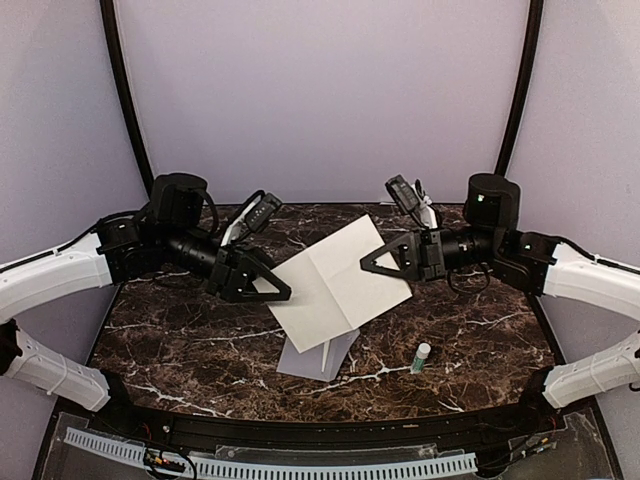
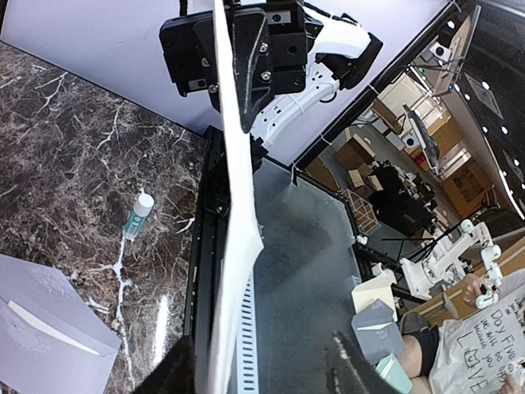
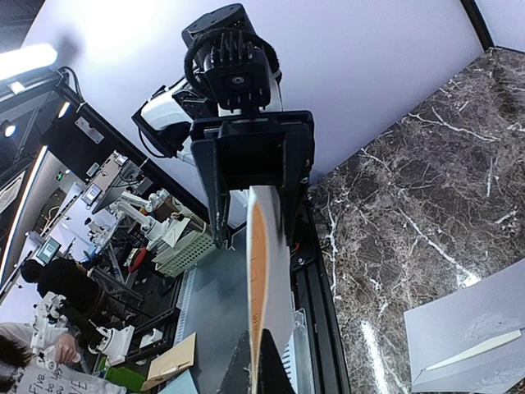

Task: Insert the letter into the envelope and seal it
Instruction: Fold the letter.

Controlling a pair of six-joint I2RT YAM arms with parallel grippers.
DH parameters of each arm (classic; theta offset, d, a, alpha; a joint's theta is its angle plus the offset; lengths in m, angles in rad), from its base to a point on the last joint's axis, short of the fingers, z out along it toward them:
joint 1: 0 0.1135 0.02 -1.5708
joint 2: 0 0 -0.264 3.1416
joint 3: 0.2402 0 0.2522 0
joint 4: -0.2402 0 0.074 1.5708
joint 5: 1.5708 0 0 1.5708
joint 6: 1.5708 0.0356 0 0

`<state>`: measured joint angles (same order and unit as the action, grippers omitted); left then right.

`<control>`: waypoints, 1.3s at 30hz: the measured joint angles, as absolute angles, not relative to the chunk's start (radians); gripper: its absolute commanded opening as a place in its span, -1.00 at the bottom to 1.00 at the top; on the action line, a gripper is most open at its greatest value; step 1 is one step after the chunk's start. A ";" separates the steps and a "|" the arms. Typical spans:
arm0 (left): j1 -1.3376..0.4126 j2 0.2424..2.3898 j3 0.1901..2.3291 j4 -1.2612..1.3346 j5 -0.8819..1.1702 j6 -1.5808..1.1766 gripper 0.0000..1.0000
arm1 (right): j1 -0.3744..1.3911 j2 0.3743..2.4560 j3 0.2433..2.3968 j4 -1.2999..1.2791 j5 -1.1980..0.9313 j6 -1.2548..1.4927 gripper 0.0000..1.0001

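Stock as I read it from my station:

- Table (image 1: 180, 340): one, dark marble with white veins.
- Arms: two, each reaching in from its own side towards the middle.
- Letter (image 1: 330, 285): one. The cream sheet is unfolded, with creases showing, and is held in the air over the middle of the table, strung between the two grippers. Both wrist views catch it edge-on.
- Right gripper (image 1: 378, 262): one. It is clenched on the letter's right edge. The left wrist view shows its jaws pressed flat against the paper.
- Left gripper (image 1: 268, 288): one, at the letter's left edge. It is released: in its own wrist view the two fingers (image 2: 174, 373) stand well apart, and the sheet passes between them, closer to one finger. I cannot tell whether that finger touches the paper.
- Envelope (image 1: 315, 360): one, grey, lying flat on the table. From above, the raised letter partly covers it.
- Glue stick (image 1: 421, 357): one, with a white body and a green end. It lies on the table to the right of the envelope, apart from it.
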<state>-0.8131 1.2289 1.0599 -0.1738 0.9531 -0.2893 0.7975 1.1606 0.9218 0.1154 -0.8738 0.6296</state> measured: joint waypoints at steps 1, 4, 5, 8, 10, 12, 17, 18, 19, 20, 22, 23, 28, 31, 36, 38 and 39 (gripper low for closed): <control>-0.813 1.229 1.060 -0.178 0.952 -0.287 0.20 | 0.797 1.161 0.920 0.115 -0.876 0.630 -1.00; -0.814 1.230 1.069 -0.190 0.950 -0.274 0.12 | 0.797 1.160 0.912 0.116 -0.883 0.638 -1.00; -0.814 1.234 1.080 -0.195 0.952 -0.271 0.08 | 0.797 1.159 0.907 0.117 -0.884 0.642 -1.00; -0.814 1.256 1.121 -0.200 0.964 -0.261 -0.17 | 0.797 1.156 0.893 0.121 -0.889 0.653 -1.00; -0.814 1.276 1.146 -0.202 0.973 -0.250 -0.34 | 0.798 1.156 0.886 0.128 -0.890 0.659 -1.00; -0.814 1.291 1.160 -0.204 0.983 -0.241 -0.40 | 0.799 1.156 0.883 0.132 -0.890 0.665 -1.00; -0.814 1.305 1.164 -0.227 0.992 -0.220 -0.41 | 0.799 1.156 0.883 0.144 -0.890 0.676 -1.00; -0.814 1.306 1.164 -0.235 0.994 -0.216 -0.41 | 0.799 1.156 0.883 0.146 -0.890 0.677 -1.00; -0.814 1.307 1.164 -0.240 0.995 -0.213 -0.42 | 0.799 1.157 0.883 0.150 -0.890 0.680 -1.00; -0.814 1.307 1.164 -0.242 0.997 -0.210 -0.44 | 0.799 1.158 0.883 0.154 -0.890 0.683 -1.00; -0.814 1.307 1.164 -0.245 0.999 -0.203 -0.58 | 0.799 1.161 0.883 0.157 -0.890 0.689 -1.00; -0.814 1.307 1.164 -0.248 1.002 -0.198 -0.72 | 0.799 1.164 0.883 0.157 -0.890 0.690 -1.00; -0.814 1.320 1.172 -0.291 1.015 -0.159 -1.00 | 0.804 1.170 0.883 0.157 -0.890 0.694 -1.00; -0.814 1.334 1.179 -0.314 1.012 -0.125 -1.00 | 0.804 1.170 0.883 0.157 -0.886 0.693 -0.87; -0.814 1.336 1.178 -0.309 1.008 -0.097 -1.00 | 0.804 1.170 0.884 0.145 -0.847 0.688 0.21; -0.814 1.336 1.176 -0.294 1.010 -0.093 -1.00 | 0.804 1.170 0.883 0.145 -0.818 0.688 0.49; -0.814 1.336 1.174 -0.283 1.010 -0.089 -1.00 | 0.804 1.170 0.881 0.147 -0.805 0.691 0.68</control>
